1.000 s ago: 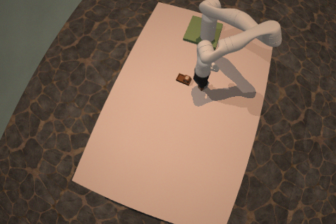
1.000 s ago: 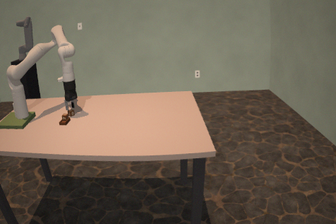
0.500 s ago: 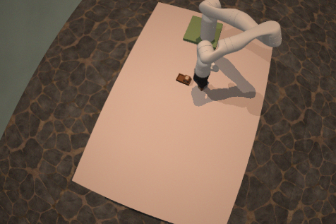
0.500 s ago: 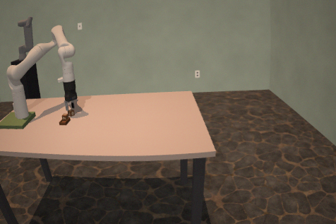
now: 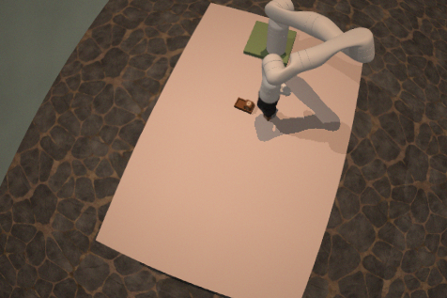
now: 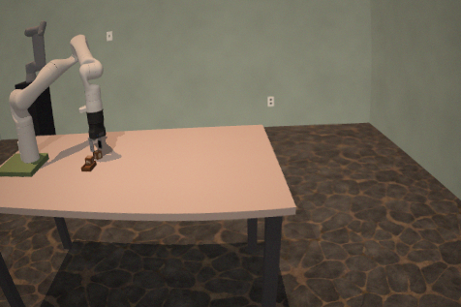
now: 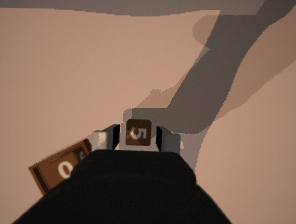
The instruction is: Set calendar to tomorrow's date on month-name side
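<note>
A small brown tray lies on the pink table top, left of my gripper. In the wrist view the tray holds one brown cube with a white 0 on top. A second brown cube with a white 5 on top stands on the table outside the tray, right between my fingers. My gripper is open and low over this cube, one finger on each side, with small gaps showing. In the side view the gripper hangs straight down just behind the tray.
The arm's green base plate sits at the far end of the table. The arm casts a dark shadow to the right of the gripper. The table's far edge is close behind the base.
</note>
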{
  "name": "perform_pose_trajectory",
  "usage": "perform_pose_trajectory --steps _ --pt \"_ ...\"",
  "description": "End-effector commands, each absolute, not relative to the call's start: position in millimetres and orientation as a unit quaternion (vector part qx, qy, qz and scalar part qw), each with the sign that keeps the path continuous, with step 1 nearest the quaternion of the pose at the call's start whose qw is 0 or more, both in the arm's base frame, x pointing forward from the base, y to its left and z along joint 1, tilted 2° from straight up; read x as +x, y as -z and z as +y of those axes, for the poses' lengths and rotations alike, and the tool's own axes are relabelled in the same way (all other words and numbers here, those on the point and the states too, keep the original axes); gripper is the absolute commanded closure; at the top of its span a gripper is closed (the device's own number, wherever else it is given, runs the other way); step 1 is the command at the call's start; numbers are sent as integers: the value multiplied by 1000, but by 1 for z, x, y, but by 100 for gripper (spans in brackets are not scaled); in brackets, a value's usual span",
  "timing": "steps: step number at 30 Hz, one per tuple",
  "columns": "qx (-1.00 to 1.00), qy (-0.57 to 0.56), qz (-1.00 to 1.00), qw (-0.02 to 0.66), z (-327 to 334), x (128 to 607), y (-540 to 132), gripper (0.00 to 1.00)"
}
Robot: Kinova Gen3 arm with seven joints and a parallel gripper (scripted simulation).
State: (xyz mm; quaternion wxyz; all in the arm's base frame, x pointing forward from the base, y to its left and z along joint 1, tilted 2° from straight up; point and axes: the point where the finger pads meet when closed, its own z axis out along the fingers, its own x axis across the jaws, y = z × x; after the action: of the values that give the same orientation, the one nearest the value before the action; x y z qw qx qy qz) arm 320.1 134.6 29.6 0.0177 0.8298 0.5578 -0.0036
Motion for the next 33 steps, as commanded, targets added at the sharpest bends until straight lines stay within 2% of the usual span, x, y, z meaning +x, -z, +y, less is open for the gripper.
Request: perform_pose_trajectory --steps 1,33 --pt "830 3 558 18 135 320 -30 10" --pt "830 3 558 18 134 321 -11 10"
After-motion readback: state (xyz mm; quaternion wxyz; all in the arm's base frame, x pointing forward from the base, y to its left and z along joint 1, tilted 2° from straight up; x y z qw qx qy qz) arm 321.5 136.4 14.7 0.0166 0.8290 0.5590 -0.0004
